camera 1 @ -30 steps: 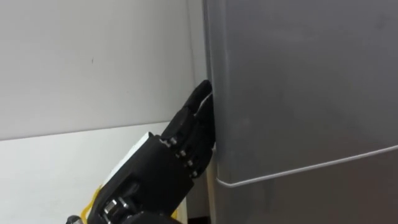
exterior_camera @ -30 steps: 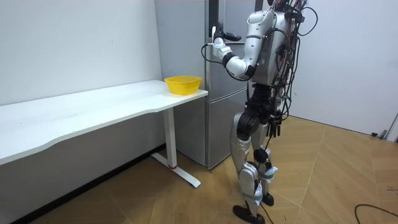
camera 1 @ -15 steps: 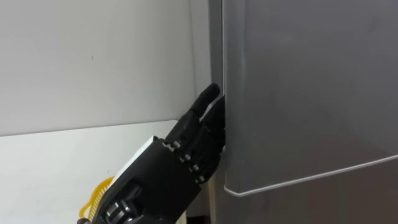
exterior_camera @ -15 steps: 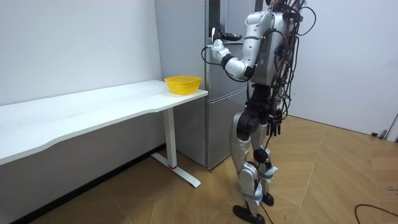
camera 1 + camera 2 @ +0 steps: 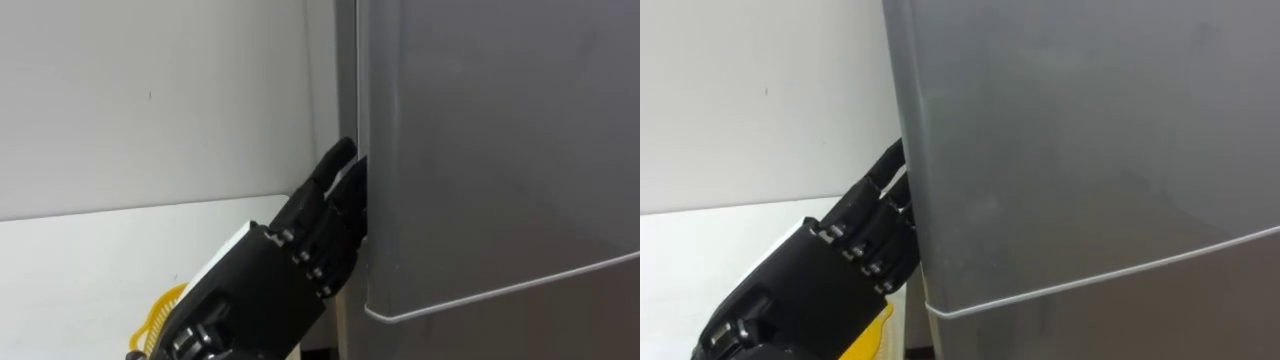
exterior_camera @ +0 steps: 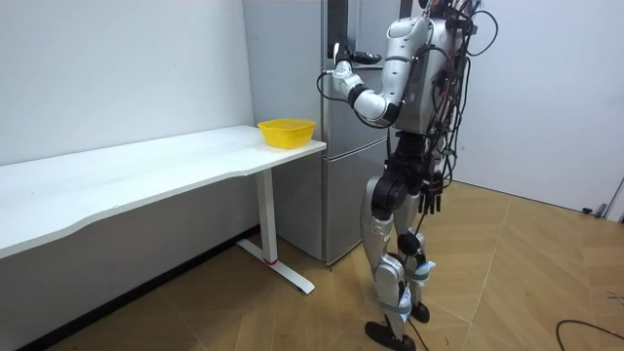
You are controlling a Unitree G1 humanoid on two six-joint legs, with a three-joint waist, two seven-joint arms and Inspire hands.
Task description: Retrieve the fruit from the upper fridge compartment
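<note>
Barely begun: the left hand (image 5: 300,250) reaches into the left edge of the upper fridge door (image 5: 500,150), whether hooked on it I cannot tell; the door looks slightly ajar, with whatever must be fetched presumably behind it.

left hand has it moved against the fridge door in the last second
Yes, slightly: the left hand has shifted a little sideways at the edge of the fridge door since a second ago.
</note>
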